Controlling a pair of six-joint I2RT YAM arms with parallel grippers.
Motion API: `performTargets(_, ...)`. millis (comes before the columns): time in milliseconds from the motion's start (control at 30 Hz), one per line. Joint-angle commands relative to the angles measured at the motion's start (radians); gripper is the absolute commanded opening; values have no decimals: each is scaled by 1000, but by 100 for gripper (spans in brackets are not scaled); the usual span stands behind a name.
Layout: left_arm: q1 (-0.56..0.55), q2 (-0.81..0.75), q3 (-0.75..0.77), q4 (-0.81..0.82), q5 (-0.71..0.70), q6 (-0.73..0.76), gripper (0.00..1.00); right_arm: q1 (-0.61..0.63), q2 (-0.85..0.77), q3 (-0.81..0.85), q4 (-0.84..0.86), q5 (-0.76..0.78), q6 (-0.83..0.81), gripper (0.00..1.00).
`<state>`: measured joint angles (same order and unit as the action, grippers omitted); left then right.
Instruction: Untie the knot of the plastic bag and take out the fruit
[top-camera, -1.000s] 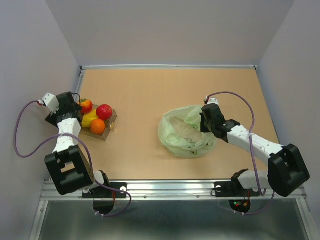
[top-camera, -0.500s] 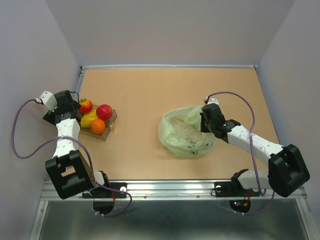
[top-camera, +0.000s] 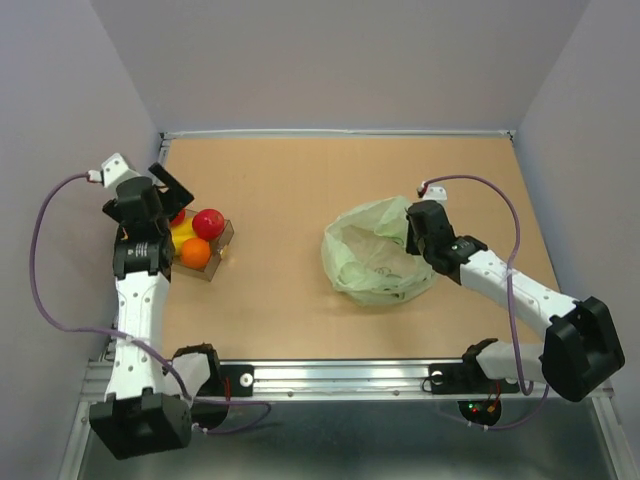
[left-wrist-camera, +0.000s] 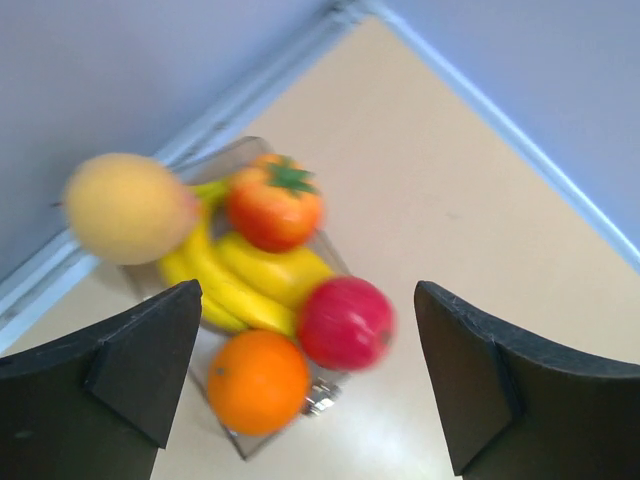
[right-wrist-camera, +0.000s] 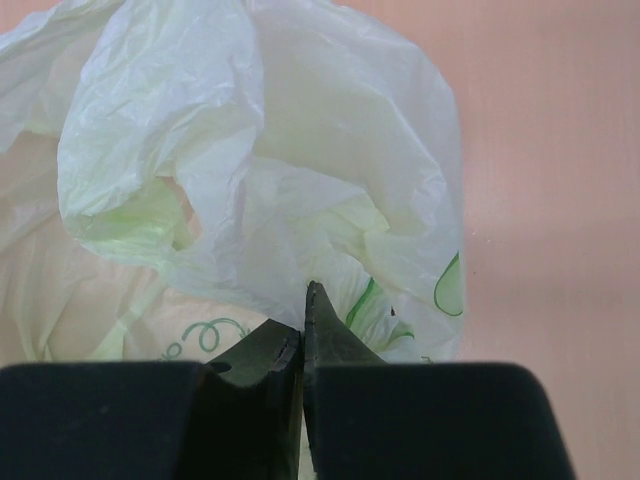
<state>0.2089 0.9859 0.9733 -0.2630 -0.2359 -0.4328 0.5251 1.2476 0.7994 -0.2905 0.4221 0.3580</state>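
The pale green plastic bag lies right of centre with its mouth gaping; no knot is in view. My right gripper is shut, pinching the bag's thin film at its far-right rim, fingertips together. The fruit sits in a clear box at the left: bananas, a red apple, an orange, an orange fruit with a green top and a yellow-orange round fruit at the box's left end. My left gripper hangs open above the box, fingers wide apart and empty.
Grey walls close the table on the left, back and right; a metal rail runs along the near edge. The box stands close to the left wall. Bare tan tabletop lies between box and bag.
My left arm has risen and swung toward the back, gripper lifted over the box, still open. My right gripper shifted slightly right, drawing the bag's rim with it.
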Motion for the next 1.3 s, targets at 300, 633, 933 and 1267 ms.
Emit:
performTargets(300, -206, -337, 128, -197, 212, 201, 99, 7, -272, 26, 2, 106, 6, 61)
performTargets(633, -206, -726, 82, -401, -19, 149, 99, 7, -713, 87, -143, -16, -14, 100)
performTargets(933, -206, -848, 242, -602, -65, 131, 99, 7, -1027, 185, -282, -59, -37, 100)
performTargets(1267, -206, -952, 294, -702, -78, 92, 99, 7, -1174, 212, -392, -29, -33, 100)
